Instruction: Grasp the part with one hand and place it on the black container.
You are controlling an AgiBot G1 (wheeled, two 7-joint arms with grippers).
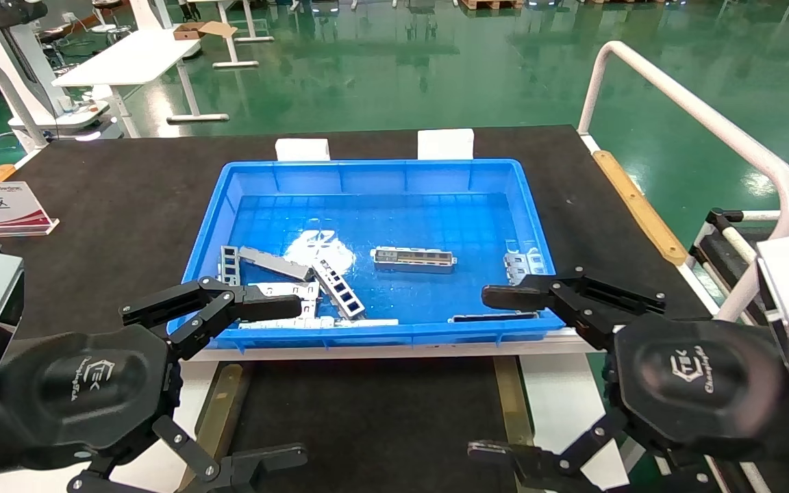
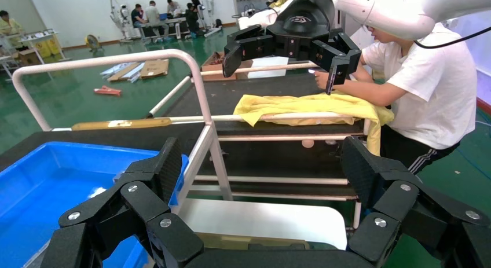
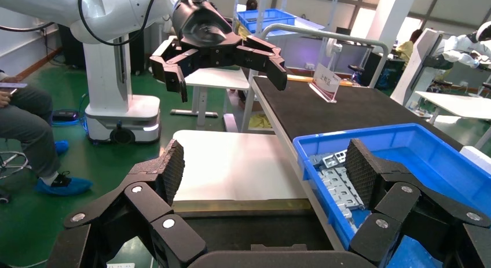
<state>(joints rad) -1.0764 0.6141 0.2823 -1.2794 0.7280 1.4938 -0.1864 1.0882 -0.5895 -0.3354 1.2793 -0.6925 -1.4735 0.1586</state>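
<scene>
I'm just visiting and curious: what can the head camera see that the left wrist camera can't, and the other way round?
Only the head view shows the part lying in the middle of the blue bin, other metal pieces in it, and the black container nearer the robot. Only the left wrist view shows a person in a white shirt with a yellow cloth. Both show the bin and the open left hand and right hand.
</scene>
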